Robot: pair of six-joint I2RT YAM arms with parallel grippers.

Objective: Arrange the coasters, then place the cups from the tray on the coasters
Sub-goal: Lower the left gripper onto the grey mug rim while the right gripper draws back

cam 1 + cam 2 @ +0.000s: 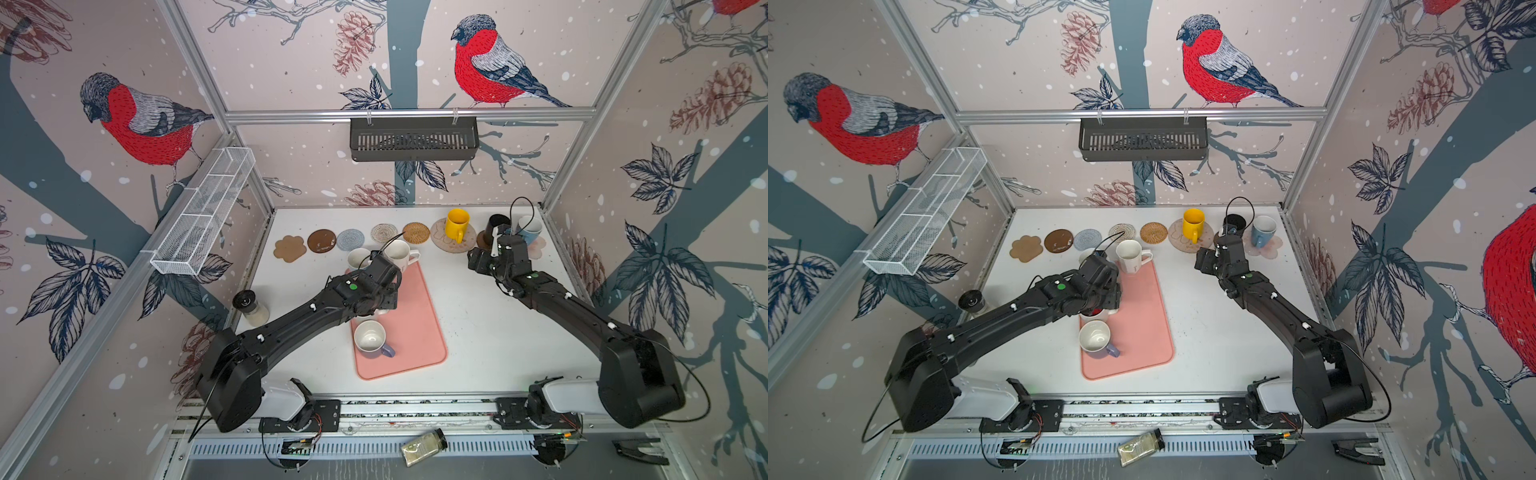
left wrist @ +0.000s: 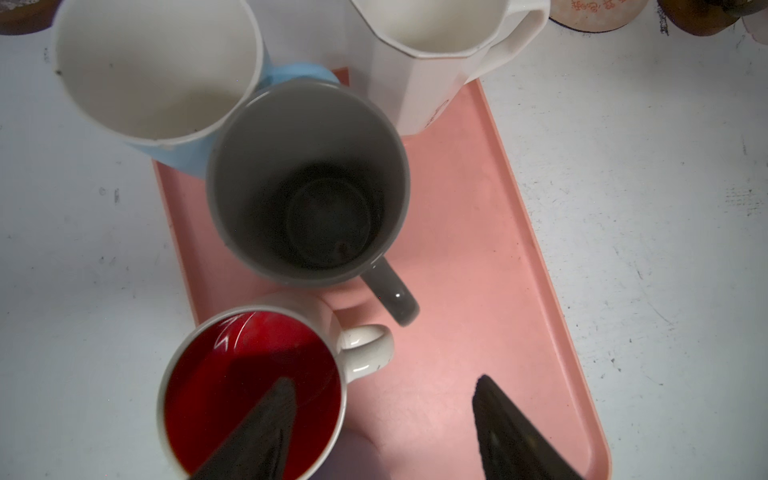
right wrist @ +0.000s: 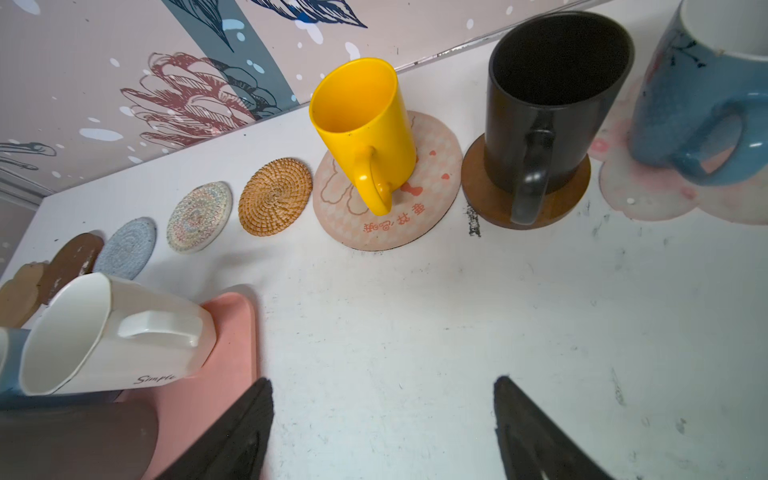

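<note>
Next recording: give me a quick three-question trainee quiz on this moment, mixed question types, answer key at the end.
1. How many cups stand on coasters right now?
2. True or false: the right gripper is holding a cup.
3. One finger of the left gripper reaches inside which cup? A: grey cup. B: white cup with red inside. C: lavender cup.

Key
1. Three: the yellow cup, black cup and blue cup.
2. False: its jaws are open with nothing between them.
3. B.
</note>
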